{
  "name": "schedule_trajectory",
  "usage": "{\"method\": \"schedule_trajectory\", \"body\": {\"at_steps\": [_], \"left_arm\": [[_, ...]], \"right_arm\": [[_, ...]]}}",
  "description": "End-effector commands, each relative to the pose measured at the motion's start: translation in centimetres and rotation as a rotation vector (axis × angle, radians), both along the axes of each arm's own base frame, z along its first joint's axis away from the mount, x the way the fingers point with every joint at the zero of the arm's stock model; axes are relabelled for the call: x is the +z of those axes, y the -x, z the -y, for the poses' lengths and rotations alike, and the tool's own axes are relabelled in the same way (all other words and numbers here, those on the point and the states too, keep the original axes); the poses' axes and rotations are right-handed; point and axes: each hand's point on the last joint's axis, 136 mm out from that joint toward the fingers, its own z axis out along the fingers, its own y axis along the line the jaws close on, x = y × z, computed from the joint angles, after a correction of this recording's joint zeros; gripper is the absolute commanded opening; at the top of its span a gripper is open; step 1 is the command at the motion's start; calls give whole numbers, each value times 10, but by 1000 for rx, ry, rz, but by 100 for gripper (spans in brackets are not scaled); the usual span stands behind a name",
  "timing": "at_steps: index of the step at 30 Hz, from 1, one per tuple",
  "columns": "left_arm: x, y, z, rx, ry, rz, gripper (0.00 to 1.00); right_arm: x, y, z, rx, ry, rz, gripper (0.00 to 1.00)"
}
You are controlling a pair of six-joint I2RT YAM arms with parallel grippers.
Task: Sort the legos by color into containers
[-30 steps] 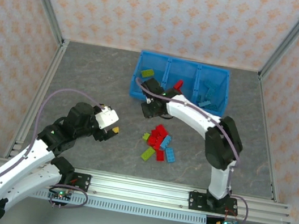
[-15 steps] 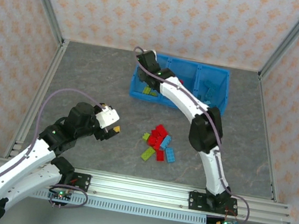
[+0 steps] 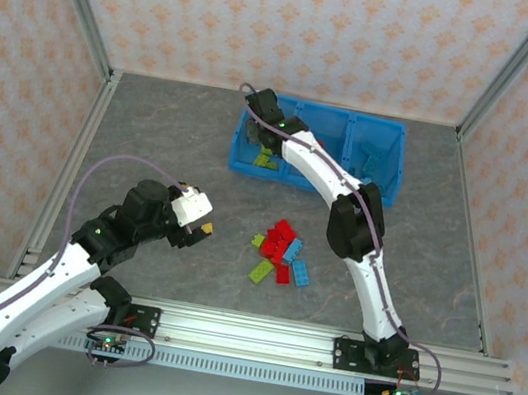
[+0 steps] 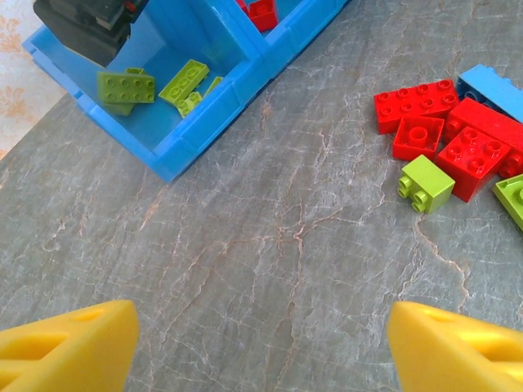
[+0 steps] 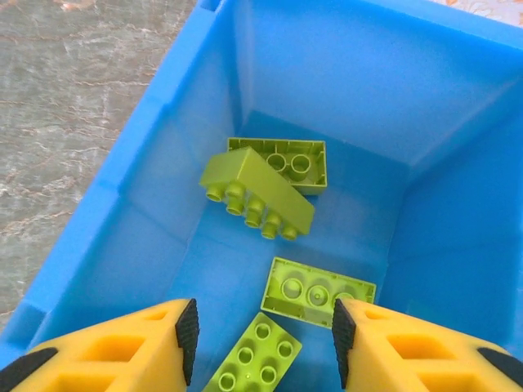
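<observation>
Right fingers [image 5: 106,347] wide, empty over bin's green-brick section [image 5: 163,147]; left fingers [image 4: 65,339] wide too. Bricks [image 4: 415,104] look light, rigid, slick: pinch flat sides.

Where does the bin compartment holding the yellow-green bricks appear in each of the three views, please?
Top external: left compartment, upper centre of the picture.
Left wrist: left compartment, top left corner.
Right wrist: left compartment, centre of the picture, seen from above.
Shared landmark: the yellow-green bricks lying inside it.
</observation>
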Motion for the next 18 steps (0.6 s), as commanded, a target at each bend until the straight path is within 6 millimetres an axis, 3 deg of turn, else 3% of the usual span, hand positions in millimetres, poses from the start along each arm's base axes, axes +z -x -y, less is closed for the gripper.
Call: {"method": "schedule_trajectory", "body": {"at_steps": [1, 5, 8, 10, 13, 18], "left_arm": [[2, 0, 2, 1, 24, 7, 81], [-2, 1, 2, 1, 24, -5, 81], [-4, -1, 5, -5, 26, -13, 81], [-6, -2, 7, -13, 27, -22, 81], [-9, -4, 12, -29, 33, -37, 81], [-13, -4, 19, -50, 44, -78, 81]], "right_arm": [[74, 28, 20, -34, -84, 52, 48], [95, 76, 54, -52, -150, 54, 49], [88, 121, 87, -99, -190, -2, 49], [74, 150, 105, -165, -241, -70, 49], [44, 186, 113, -203, -305, -215, 49], [-8, 211, 118, -213, -205, -400, 53]]}}
